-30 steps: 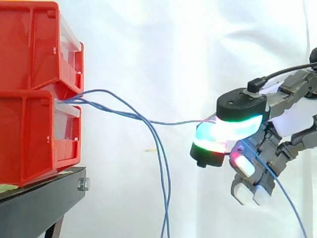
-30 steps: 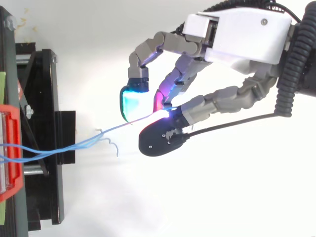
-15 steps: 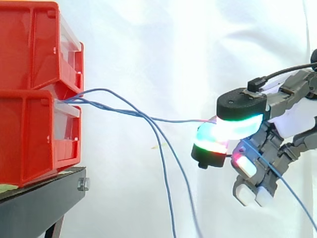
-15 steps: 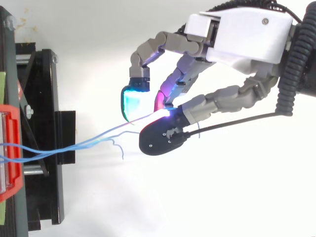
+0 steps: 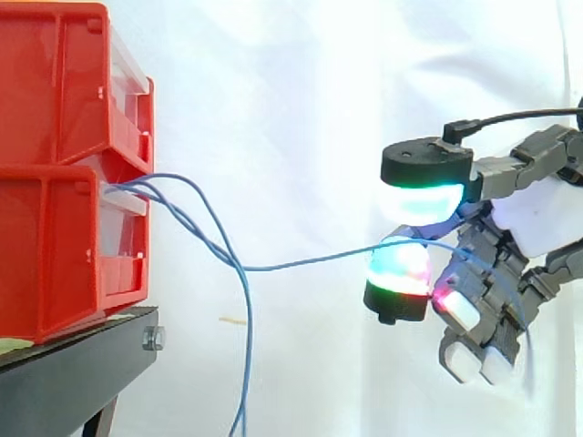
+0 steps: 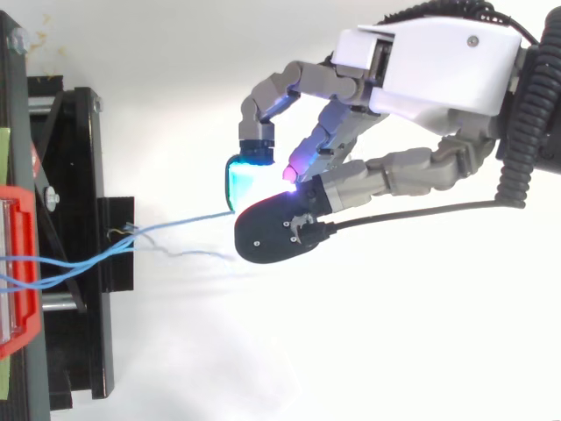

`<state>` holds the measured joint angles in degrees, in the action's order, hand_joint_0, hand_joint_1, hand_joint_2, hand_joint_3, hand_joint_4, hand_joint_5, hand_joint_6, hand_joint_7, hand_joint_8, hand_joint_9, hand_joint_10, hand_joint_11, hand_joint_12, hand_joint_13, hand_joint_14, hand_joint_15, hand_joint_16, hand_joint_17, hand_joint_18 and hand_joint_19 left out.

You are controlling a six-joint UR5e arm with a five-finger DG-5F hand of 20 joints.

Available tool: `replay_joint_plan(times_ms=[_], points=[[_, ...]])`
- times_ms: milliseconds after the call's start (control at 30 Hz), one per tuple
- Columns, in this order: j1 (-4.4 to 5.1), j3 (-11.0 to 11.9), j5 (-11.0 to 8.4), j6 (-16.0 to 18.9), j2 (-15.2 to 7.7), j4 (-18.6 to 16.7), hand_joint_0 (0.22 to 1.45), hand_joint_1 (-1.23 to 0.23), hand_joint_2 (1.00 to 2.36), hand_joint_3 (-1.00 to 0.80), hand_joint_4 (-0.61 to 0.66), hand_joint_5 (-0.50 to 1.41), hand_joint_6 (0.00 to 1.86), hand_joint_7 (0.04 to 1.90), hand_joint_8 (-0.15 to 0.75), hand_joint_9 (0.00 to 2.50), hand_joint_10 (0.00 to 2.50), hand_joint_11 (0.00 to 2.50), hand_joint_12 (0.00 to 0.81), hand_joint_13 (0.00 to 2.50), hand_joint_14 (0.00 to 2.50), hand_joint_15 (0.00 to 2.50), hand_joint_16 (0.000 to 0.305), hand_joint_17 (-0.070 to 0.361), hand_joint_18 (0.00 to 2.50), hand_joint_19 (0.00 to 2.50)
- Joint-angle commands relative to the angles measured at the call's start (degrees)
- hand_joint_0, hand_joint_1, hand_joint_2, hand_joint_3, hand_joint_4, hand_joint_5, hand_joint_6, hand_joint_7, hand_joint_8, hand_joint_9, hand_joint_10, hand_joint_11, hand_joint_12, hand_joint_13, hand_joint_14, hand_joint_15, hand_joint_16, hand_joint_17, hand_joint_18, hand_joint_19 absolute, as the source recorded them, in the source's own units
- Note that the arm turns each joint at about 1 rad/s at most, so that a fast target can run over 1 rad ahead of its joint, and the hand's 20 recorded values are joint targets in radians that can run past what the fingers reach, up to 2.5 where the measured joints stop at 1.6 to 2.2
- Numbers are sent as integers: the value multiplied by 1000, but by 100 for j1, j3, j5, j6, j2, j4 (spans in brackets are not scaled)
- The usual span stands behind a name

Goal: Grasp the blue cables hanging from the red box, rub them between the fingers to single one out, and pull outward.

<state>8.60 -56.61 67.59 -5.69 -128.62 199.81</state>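
Two stacked red bins (image 5: 64, 173) stand at the left on a black stand (image 5: 73, 373). Several thin blue cables come out of the lower bin's drawer (image 5: 123, 196). One blue cable (image 5: 301, 265) sags to the right and runs between the hand's thumb pad (image 5: 426, 168) and a glowing finger pad (image 5: 398, 278), then trails down in front of the fingers. The other cables (image 5: 244, 364) hang straight down near the bins. My hand (image 5: 537, 218) is right of the bins with fingers curled round that one cable. From above, the held cable (image 6: 180, 224) reaches the pads of the hand (image 6: 429, 61).
A white curtain backs the scene. In the top view the black stand (image 6: 79, 175) sticks out to the right of the red bin edge (image 6: 17, 272), with loose cable ends (image 6: 123, 232) over it. Open space lies between the stand and the hand.
The thumb pad has risen and the hand has stayed in place. The held cable went from taut to sagging. The other cables fell back and hang closer to the bins.
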Motion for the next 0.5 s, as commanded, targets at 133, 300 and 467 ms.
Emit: replay_joint_plan(times_ms=[133,300,467], points=[[1,-8,0,7,3,6,497,-729,1000,-500,118,-116,826,963,280,1060,17,587,371,887,20,502,47,105,754,470],[1,-8,9,7,3,6,535,-765,1000,-500,113,-116,823,992,268,1045,17,581,357,872,21,511,45,100,731,483],[1,-8,0,42,3,6,620,-783,1001,-489,67,-118,844,1034,261,1044,19,592,343,865,20,517,42,94,712,491]])
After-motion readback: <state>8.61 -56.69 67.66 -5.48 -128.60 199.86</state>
